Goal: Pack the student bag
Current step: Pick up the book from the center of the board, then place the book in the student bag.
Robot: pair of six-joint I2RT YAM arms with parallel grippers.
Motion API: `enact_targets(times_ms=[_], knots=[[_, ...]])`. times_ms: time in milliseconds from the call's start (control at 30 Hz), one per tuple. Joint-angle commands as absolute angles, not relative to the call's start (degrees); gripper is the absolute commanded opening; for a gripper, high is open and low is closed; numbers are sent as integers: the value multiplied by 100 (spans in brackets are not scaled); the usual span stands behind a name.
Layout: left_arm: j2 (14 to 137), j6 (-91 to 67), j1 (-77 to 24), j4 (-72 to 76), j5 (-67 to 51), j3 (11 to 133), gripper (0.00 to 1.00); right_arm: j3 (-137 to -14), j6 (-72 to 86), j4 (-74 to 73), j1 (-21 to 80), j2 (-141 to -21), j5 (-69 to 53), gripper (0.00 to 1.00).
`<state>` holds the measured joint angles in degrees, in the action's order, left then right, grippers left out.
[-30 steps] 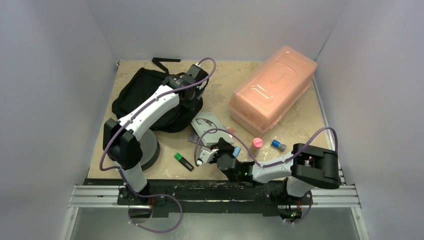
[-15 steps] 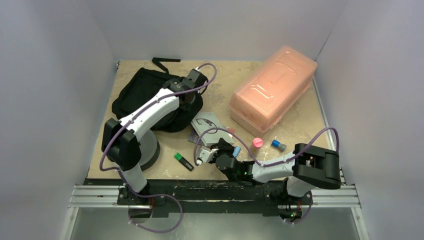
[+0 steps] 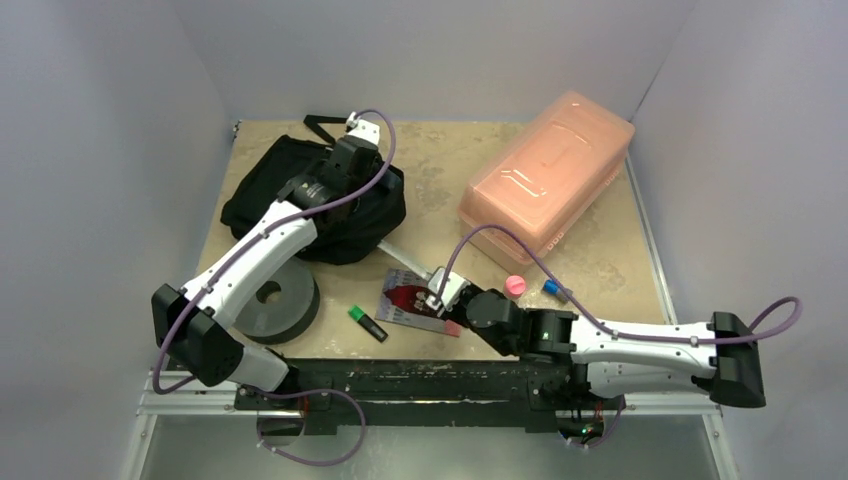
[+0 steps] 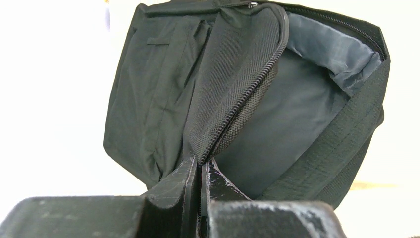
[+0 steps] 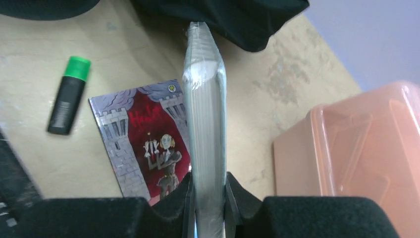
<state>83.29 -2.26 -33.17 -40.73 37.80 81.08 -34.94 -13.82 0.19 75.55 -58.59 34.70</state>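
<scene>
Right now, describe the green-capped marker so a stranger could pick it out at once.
Start at the grey foam ring at the front left. Just right of it, before the castle-cover book, lies the marker. It alone is a short black stick with a bright green cap.

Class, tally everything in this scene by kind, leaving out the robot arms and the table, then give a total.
Student bag: 1
Pink box: 1
Foam ring: 1
Books: 2 (red-covered book, grey book)
Green-capped marker: 1
Small capped tubes: 2 (pink-capped tube, blue-capped tube)
Small pink piece: 1
Total: 9
</scene>
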Motion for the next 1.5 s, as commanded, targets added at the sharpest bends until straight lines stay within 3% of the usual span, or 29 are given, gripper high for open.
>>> enact_targets(times_ms=[0,167,400,533,767,1100,1467], knots=[[8090,-200,-3321,-3416,3966,8022,0,-4486,594,-931,7563,-5486,3945,0],[7965,-301,-3309,-3326,3863,7956,0,-5124,1609,-2092,7567,-5581,4493,0],[7761,-220,-3301,-3122,3782,7809,0,-5603,2479,-2333,7531,-5120,4863,0],[7633,-241,-3288,-3079,3710,7775,0,-6173,2885,-2044,7181,-5381,4438,0],[7479,-245,-3289,-3014,3640,7696,0,-6891,3532,-1629,5547,-6192,2658,0],[7336,-237,-3258,-3170,3558,7817,0,-7169,5598,-537,4655,-7077,1198,0],[7274,-27,-3210,-3326,3418,7976,0,-7773,6837,1030,4611,-8874,1598,0]])
